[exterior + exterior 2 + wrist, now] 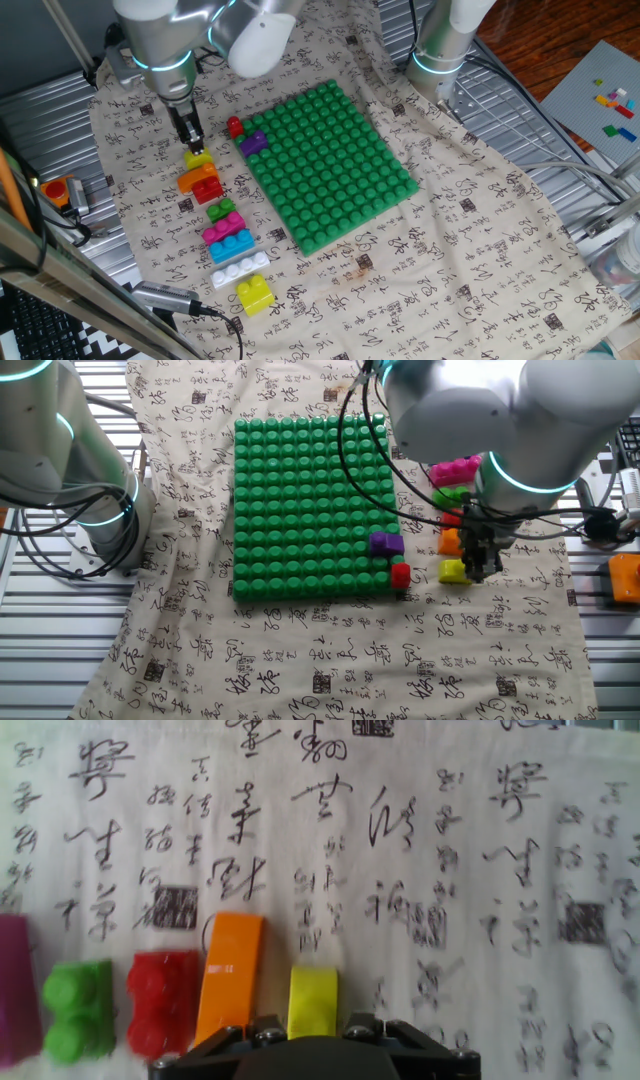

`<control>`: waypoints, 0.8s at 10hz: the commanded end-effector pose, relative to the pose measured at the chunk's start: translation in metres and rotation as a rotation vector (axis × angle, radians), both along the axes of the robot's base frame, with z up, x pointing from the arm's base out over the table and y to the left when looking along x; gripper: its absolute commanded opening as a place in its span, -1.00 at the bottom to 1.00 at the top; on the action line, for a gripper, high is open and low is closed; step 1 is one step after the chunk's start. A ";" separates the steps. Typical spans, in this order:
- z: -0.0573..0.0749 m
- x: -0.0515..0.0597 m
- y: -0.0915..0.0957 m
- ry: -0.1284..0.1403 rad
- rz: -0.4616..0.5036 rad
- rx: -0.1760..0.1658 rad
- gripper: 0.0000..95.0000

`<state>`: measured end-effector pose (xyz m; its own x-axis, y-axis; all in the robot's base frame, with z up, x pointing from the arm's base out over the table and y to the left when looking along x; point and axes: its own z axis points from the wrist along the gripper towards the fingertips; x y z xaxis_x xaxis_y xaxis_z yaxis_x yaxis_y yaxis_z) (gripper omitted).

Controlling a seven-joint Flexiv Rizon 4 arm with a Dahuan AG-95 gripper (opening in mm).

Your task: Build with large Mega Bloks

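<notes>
My gripper (191, 140) stands over the left row of large Mega Bloks, its jaws half open above a small yellow brick (198, 158) that sits on the cloth. In the hand view the yellow brick (313, 1002) lies between my fingers (265, 1032), with an orange brick (230, 975), a red one (162, 1000) and a green one (78, 1010) to its left. The green baseplate (330, 165) carries a red brick (235, 127) and a purple brick (254, 142) at its corner. The other fixed view shows the gripper (478, 565) by the yellow brick (452, 571).
More bricks lie in a row toward the front: green (221, 212), pink (222, 230), blue (232, 246), white (240, 268), yellow (255, 294). A second arm's base (440, 50) stands behind the plate. Tiny bricks sit on a grey plate (612, 100) at the far right.
</notes>
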<state>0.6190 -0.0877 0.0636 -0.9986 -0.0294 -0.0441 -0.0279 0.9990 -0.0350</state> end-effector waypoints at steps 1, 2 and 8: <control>-0.005 0.002 -0.002 -0.007 0.003 0.003 -0.20; -0.007 0.002 -0.002 -0.008 0.003 0.003 -0.20; -0.012 0.001 0.000 -0.006 0.005 0.001 -0.20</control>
